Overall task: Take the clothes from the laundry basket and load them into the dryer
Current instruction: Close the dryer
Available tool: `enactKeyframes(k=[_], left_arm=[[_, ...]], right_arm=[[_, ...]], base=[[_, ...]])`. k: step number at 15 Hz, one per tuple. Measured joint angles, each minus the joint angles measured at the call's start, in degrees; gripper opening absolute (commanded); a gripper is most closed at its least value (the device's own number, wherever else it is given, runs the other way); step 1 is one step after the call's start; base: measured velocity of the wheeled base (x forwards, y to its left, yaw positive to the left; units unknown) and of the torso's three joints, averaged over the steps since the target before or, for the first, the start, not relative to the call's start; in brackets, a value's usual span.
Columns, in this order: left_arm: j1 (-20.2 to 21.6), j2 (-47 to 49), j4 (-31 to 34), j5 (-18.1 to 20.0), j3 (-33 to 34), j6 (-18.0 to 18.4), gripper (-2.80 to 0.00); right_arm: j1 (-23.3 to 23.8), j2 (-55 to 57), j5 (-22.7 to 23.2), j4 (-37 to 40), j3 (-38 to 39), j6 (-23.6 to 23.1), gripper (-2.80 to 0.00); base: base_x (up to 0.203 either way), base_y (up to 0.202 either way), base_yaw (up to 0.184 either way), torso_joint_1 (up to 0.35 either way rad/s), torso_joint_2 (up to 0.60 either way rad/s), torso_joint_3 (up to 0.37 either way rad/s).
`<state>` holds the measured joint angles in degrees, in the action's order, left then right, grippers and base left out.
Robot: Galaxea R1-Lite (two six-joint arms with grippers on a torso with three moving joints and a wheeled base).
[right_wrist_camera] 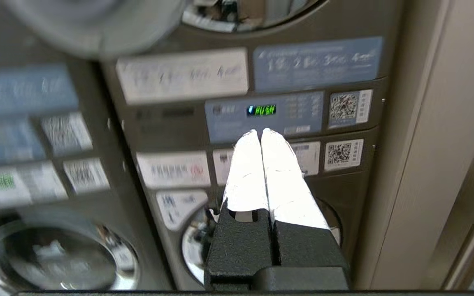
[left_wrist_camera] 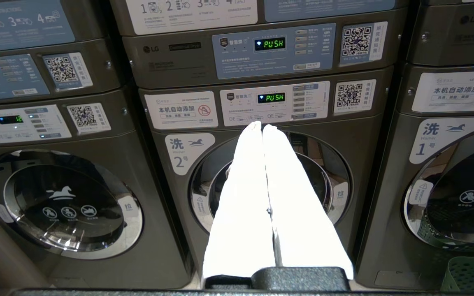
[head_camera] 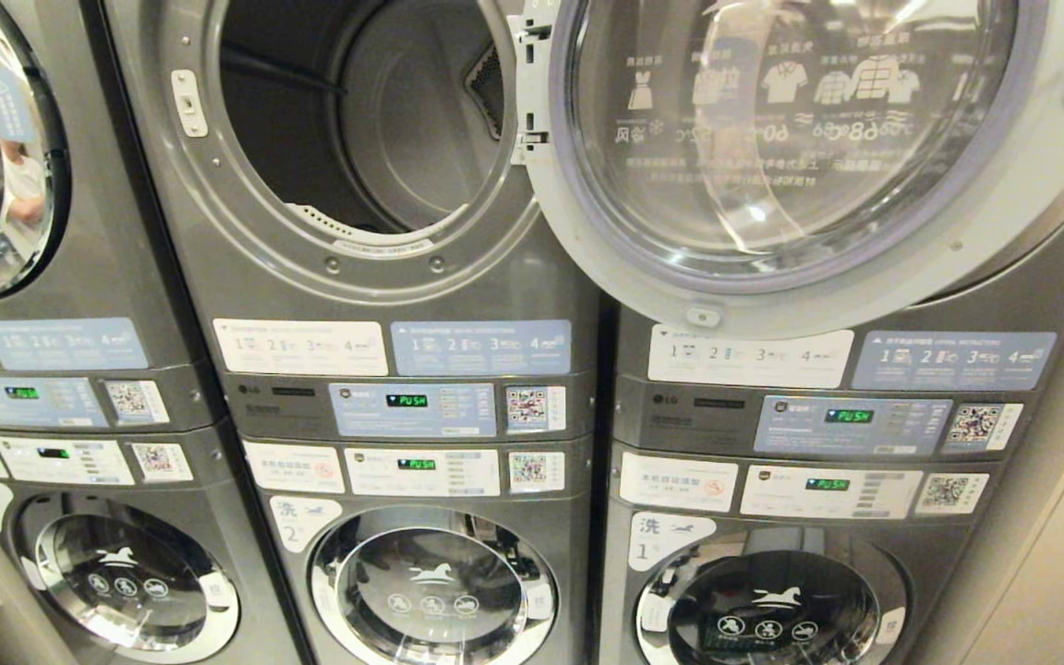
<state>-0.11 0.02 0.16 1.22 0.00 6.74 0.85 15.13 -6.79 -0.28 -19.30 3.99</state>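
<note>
Here is the wall of stacked grey machines, dryers on top and washers below. The middle dryer [head_camera: 375, 139] stands wide open, its drum dark and showing nothing inside from the head view. Its round door [head_camera: 800, 157] is swung out to the right, glass facing us, covering much of the neighbouring upper machine. Below the opening sits the control panel [head_camera: 412, 409] with its green PUSH display, and under that the washer marked 2 [head_camera: 430, 586], door closed.

Neither arm shows in the head view. From the left wrist view, the left gripper [left_wrist_camera: 261, 125] points at washer 2, its two white fingers [left_wrist_camera: 241, 197] pressed together from tip to base, holding nothing. The tips sit in front of the washer's control strip, just above the porthole.

Off at the lower corner of that same view, a green perforated laundry basket [left_wrist_camera: 473, 273] peeks in, standing on the floor in front of the washer marked 1 [left_wrist_camera: 463, 193]. Its contents cannot be seen from here, so no clothes are visible.

The right gripper [right_wrist_camera: 261, 131] is closed too, white fingers [right_wrist_camera: 286, 181] touching along their length, empty. It points at the right-hand stack's control panels, tips just under a green PUSH display [right_wrist_camera: 262, 110], with a beige wall [right_wrist_camera: 434, 144] alongside.
</note>
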Motion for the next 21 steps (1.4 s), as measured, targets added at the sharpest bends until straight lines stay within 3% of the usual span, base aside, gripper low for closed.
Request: enactKeyframes(k=[4,7,10,15,21], left_arm=[[0.01,0.00,0.02,0.01,0.00,0.00,-2.80],[0.04,0.00,0.03,-0.01,0.00,0.00,-2.80],[0.01,0.00,0.05,-0.01,0.00,-0.07,-2.80],[0.01,0.00,0.02,-0.59,0.00,-1.90,-2.80],[0.01,0.00,0.02,-0.61,0.00,-2.02,-2.80]], right_arm=[[0.27,28.58,-9.12,-3.64,-20.15,12.04,-2.80],[0.46,45.48,-13.15,-12.51,-28.65,17.20,-2.80],[0.49,55.63,-12.22,-19.20,-33.71,17.98,-2.80],[0.83,64.44,-9.26,-27.69,-35.19,17.72,-2.80],[0.96,68.61,-7.59,-31.21,-35.17,17.89,-2.80]], base=[[0.000,0.000,0.000,0.000,0.00,0.000],[0.000,0.000,0.000,0.000,0.00,0.000],[0.000,0.000,0.000,0.000,0.00,0.000],[0.000,0.000,0.000,0.000,0.00,0.000],[0.000,0.000,0.000,0.000,0.00,0.000]])
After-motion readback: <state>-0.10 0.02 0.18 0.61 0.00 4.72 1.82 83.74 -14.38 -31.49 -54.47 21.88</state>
